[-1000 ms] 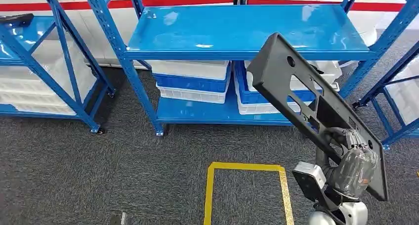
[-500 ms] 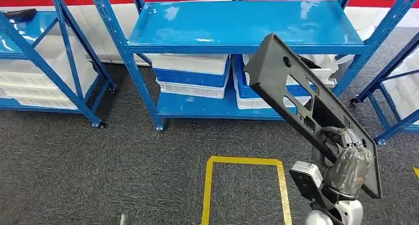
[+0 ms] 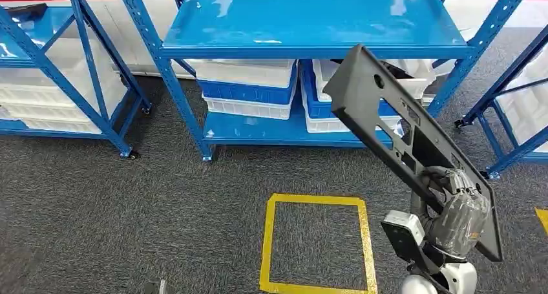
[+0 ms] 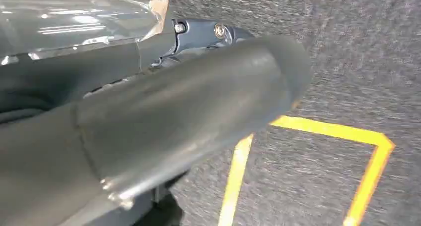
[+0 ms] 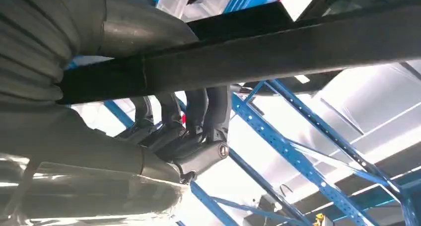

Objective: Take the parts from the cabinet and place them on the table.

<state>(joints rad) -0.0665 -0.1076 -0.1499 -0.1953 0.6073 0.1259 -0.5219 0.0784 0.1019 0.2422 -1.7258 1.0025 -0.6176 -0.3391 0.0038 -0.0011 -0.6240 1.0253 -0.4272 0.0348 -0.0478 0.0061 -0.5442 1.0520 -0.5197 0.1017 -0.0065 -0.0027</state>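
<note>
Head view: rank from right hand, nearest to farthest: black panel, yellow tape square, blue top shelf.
1. black panel: gripped by the right hand, slanting up and leftward.
2. yellow tape square: on the carpet, left of the hand.
3. blue top shelf: far ahead, beyond the panel.

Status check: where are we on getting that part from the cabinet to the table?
Done: the dark grey panel is off the blue rack and lifted. In hand: the right hand grips the panel's lower end, its fingers wrapped over the edge, with the panel tilted up over the carpet near the yellow floor square. Left: carrying it to the table and setting it down.
</note>
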